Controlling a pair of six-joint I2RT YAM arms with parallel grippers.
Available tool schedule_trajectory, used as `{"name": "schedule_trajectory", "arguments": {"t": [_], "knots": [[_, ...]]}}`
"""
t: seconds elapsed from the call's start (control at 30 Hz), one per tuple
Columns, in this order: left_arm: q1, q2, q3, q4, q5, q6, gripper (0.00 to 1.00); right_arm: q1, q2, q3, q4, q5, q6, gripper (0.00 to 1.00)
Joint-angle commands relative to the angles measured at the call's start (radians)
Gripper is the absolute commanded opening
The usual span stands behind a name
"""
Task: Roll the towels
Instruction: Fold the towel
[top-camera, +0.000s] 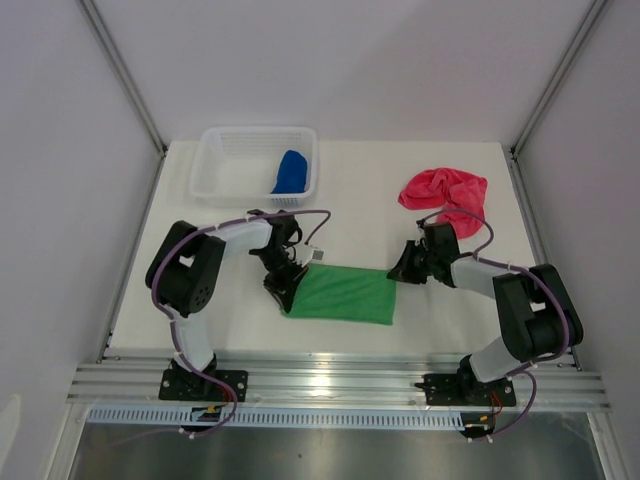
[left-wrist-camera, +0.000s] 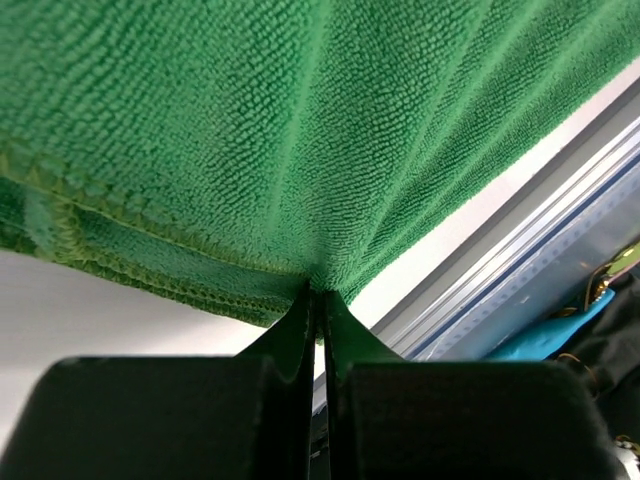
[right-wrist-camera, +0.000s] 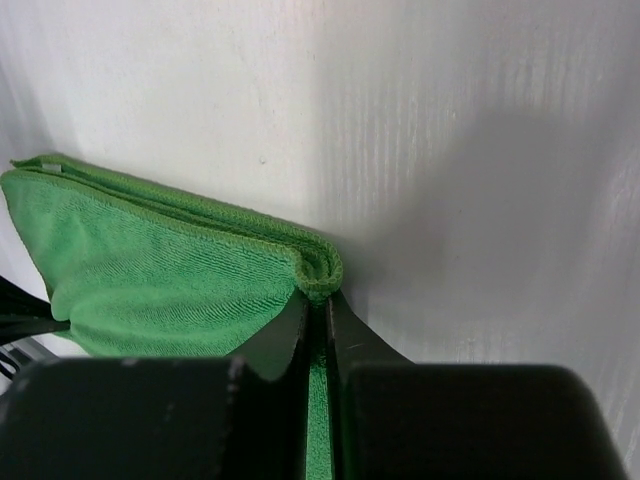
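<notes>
A green towel (top-camera: 342, 295) lies folded flat on the white table between the two arms. My left gripper (top-camera: 283, 290) is shut on its left edge; the left wrist view shows the green towel (left-wrist-camera: 300, 120) pinched and pulled into radiating creases above the gripper (left-wrist-camera: 317, 290). My right gripper (top-camera: 397, 270) is shut on the far right corner, where the folded green towel (right-wrist-camera: 150, 280) bunches between the tips of the gripper (right-wrist-camera: 317, 298). A blue towel (top-camera: 290, 172) sits in the basket. A pink-red towel (top-camera: 445, 192) lies crumpled at the back right.
A white mesh basket (top-camera: 222, 170) stands at the back left of the table. An aluminium rail (top-camera: 340, 380) runs along the near edge, seen also as a rail (left-wrist-camera: 520, 250) beyond the towel. White walls enclose the table on three sides.
</notes>
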Motion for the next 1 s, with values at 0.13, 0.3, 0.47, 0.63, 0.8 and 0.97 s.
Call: {"name": "schedule_trajectory", "arguments": {"t": [0.13, 0.3, 0.47, 0.63, 0.8, 0.97], "knots": [[0.000, -0.032, 0.057, -0.040, -0.083, 0.039, 0.26, 0.019, -0.101, -0.029, -0.026, 0.035, 0.011, 0.38], [0.003, -0.065, 0.072, -0.083, -0.043, 0.029, 0.40, 0.017, -0.187, -0.014, -0.156, 0.124, 0.015, 0.51], [0.021, -0.102, 0.086, -0.123, -0.020, 0.028, 0.45, 0.046, -0.306, -0.050, -0.238, 0.144, 0.092, 0.52], [0.061, -0.148, 0.094, -0.112, -0.045, 0.026, 0.47, 0.141, -0.348, -0.145, -0.199, 0.158, 0.182, 0.52], [0.093, -0.102, 0.114, -0.055, -0.069, -0.004, 0.48, 0.184, -0.354, -0.210, -0.152, 0.164, 0.274, 0.52], [0.093, -0.039, 0.075, -0.040, -0.020, -0.024, 0.50, 0.224, -0.336, -0.227, -0.146, 0.175, 0.288, 0.29]]}}
